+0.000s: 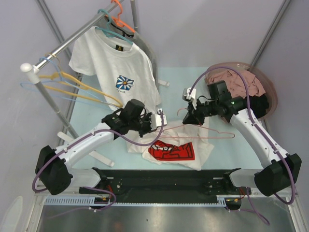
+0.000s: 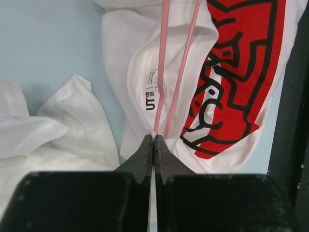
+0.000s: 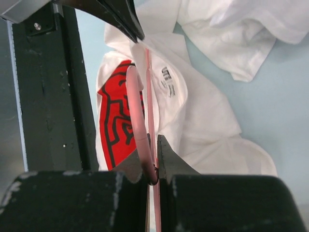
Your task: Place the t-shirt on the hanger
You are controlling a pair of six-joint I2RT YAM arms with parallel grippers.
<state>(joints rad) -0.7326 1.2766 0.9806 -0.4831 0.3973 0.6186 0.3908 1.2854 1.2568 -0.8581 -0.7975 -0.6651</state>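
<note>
The t-shirt (image 1: 171,151), white with a red chest print, lies crumpled on the pale blue table near the front edge. The thin pink hanger (image 1: 219,131) is held level just above it. My left gripper (image 1: 159,121) is shut on the hanger's wire; in the left wrist view the hanger wires (image 2: 161,72) run away over the t-shirt (image 2: 241,72). My right gripper (image 1: 190,116) is shut on the hanger (image 3: 135,111) at the base of its curved hook, above the t-shirt (image 3: 193,111).
A clothes rail (image 1: 63,46) at back left carries a daisy-print white shirt (image 1: 113,63) on a teal hanger (image 1: 113,34), plus yellow hangers (image 1: 77,84). A round basket (image 1: 270,87) with pinkish clothes stands at back right. A black rail (image 1: 164,179) runs along the near edge.
</note>
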